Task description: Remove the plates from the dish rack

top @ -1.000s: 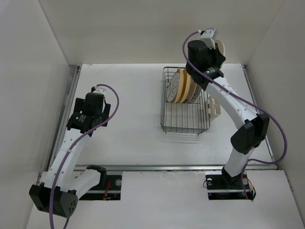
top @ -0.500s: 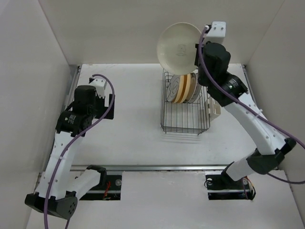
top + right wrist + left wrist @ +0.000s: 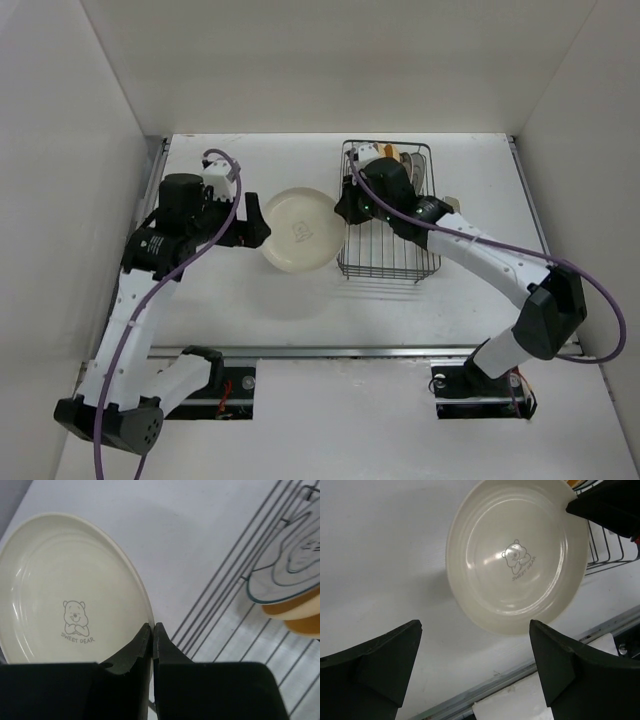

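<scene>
The right gripper [image 3: 345, 211] is clamped on the cream plate [image 3: 298, 243], its two fingers pinched nearly together over the rim at the plate's right edge; the right wrist view shows the dark tips [image 3: 152, 630] meeting on that rim with only a thin slit between them. The plate lies face up and roughly level, out of the rack [image 3: 388, 262] and just to its left, over the table [image 3: 230, 290]. A soft shadow falls on the table beside it, and the plate is held clear of the table. A small bear print with lettering sits in the plate's middle [image 3: 516, 560]. The left gripper [image 3: 250, 228] is spread wide and holds nothing. It sits near the plate's left edge, and in its wrist view the two fingers [image 3: 375, 662] stand far apart at the bottom corners, with the plate ahead of them and not between them. The right gripper's dark tip shows at the top right of that view, with a few rack wires [image 3: 605, 550] beside it. In the rack, upright between the wires, stand a ringed plate [image 3: 287, 575] and behind it an orange plate [image 3: 292, 609]. From above they sit at the rack's far end, partly hidden by the right arm.
</scene>
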{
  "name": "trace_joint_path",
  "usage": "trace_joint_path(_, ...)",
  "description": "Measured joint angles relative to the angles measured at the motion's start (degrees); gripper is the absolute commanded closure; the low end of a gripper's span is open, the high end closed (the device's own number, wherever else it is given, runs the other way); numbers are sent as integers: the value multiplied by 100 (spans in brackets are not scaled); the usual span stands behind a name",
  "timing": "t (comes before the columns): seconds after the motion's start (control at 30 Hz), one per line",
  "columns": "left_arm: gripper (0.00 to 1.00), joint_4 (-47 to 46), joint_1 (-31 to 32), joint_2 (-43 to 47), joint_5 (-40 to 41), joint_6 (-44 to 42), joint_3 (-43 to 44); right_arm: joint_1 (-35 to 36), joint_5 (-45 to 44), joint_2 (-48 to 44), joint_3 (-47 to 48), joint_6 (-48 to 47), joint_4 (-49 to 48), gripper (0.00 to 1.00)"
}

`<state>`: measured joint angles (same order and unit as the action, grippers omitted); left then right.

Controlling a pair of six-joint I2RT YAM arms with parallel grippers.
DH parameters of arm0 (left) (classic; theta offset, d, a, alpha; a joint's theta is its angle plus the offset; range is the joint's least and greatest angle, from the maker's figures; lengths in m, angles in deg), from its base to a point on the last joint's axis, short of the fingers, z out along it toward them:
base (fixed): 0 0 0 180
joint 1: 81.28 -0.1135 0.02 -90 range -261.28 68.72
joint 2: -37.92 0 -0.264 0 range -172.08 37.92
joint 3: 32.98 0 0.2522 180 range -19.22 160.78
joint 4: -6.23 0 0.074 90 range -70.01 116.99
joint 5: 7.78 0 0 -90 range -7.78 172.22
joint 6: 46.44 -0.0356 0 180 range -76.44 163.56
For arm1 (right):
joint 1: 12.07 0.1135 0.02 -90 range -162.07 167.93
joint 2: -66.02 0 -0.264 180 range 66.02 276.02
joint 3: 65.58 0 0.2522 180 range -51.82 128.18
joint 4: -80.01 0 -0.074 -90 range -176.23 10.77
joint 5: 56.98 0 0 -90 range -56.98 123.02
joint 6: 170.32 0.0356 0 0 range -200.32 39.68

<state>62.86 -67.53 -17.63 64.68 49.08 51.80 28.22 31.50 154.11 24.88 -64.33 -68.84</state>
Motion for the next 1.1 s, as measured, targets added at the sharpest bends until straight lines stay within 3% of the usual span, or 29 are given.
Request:
trace_joint_path(0.27, 16, -131, 0, -494, 164, -79, -586, 109, 662, -358, -352, 155, -597, 100)
trace_joint_path(0.4, 40, -221, 0, -492, 205, -98, -632, 133, 911, -481, -531, 192, -831, 100)
trace_joint_path(0.43, 61, -267, 0, -492, 190, -70, -632, 146, 962, -479, -546, 197, -872, 100)
trace_joint_path(0.57, 98, -365, 2, -492, 109, -9, -634, 199, 1051, -479, -560, 190, -887, 100)
trace_joint_path(0.77, 100, -254, -24, -455, 15, 205, -634, 190, 938, -391, -599, 136, -876, 99)
trace_joint_path(0.83, 100, -203, -24, -461, 22, 260, -634, 197, 920, -295, -527, 140, -798, 84)
trace_joint_path(0.9, 100, -155, -26, -461, 42, 319, -632, 210, 839, -153, -341, 166, -664, 77)
trace_joint_path(0.97, 100, -101, -37, -483, 107, 365, -603, 216, 682, -22, -74, 243, -511, 56)
trace_joint_path(1.0, 100, -63, -37, -505, 142, 396, -588, 216, 588, 20, 50, 284, -479, 38)
trace_joint_path(1.1, 100, 20, -52, -623, 321, 472, -503, 216, 168, 44, 356, 391, -372, 25)
